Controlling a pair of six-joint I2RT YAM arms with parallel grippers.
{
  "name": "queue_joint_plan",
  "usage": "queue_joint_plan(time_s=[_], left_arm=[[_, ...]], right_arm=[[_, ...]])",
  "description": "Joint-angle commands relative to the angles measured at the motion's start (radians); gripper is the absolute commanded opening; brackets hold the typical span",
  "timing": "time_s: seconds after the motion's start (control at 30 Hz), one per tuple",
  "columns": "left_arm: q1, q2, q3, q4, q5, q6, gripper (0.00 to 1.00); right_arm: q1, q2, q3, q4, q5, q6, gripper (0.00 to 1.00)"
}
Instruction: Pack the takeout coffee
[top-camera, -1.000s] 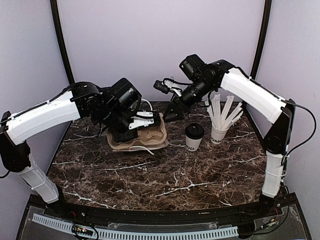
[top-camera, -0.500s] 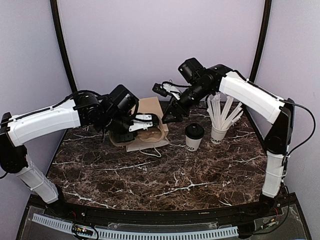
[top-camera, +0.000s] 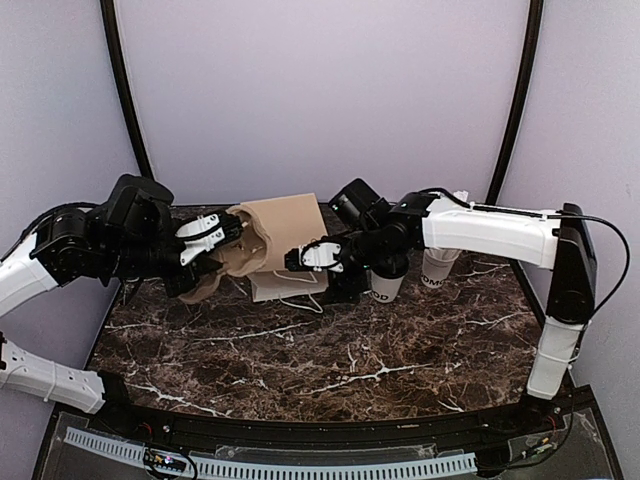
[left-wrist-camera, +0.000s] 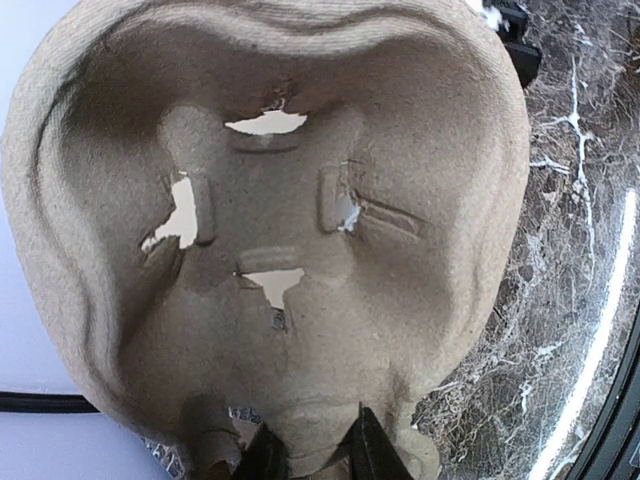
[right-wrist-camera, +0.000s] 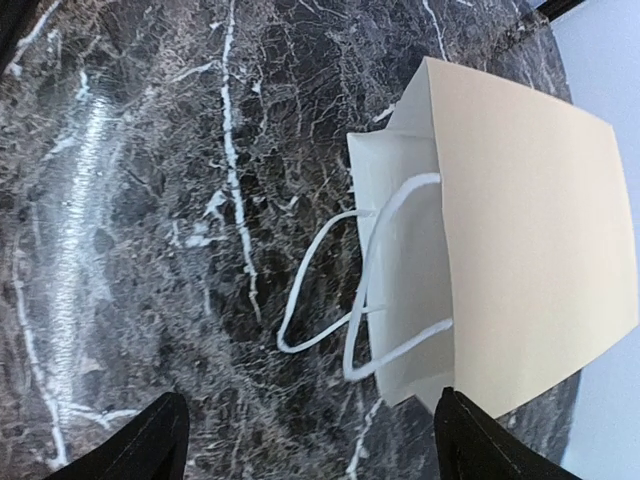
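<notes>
Pulp cup carrier (left-wrist-camera: 270, 260) in left end effector (left-wrist-camera: 313, 452)

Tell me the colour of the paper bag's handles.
The handles are white; the right wrist view shows them best.

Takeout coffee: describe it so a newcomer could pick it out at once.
On the right of the marble table, two white cups stand side by side under the right arm. The coffee is the left one, nearer the paper bag; the arm hides its top, and the other cup stands to its right.
</notes>
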Motion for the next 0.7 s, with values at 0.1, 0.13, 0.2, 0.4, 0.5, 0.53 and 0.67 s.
queue_joint_plan(time_s=[0.1, 0.13, 0.2, 0.4, 0.5, 0.53, 0.67], left_arm=[[0.009, -0.036, -0.016, 0.059, -0.073, -0.061, 0.20], [0.008, -0.041, -0.017, 0.062, -0.073, -0.062, 0.20], [0.008, -0.050, -0.016, 0.065, -0.071, -0.060, 0.20], [0.009, -0.065, -0.009, 0.075, -0.072, -0.054, 0.20], [0.008, -0.070, -0.015, 0.088, -0.067, -0.053, 0.20], [0.009, -0.071, -0.020, 0.091, -0.067, -0.053, 0.20], [0.009, -0.071, -0.034, 0.108, -0.061, -0.052, 0.20]], right_arm=[[0.072, 0.112, 0.001, 0.322, 0.354, -0.040, 0.85], [0.073, 0.128, -0.003, 0.352, 0.378, -0.044, 0.85], [0.077, 0.152, -0.012, 0.403, 0.425, -0.051, 0.83], [0.088, 0.187, -0.096, 0.556, 0.539, -0.127, 0.76], [0.091, 0.205, -0.136, 0.660, 0.628, -0.158, 0.70], [0.091, 0.208, -0.149, 0.704, 0.639, -0.167, 0.67], [0.090, 0.213, -0.182, 0.832, 0.654, -0.205, 0.43]])
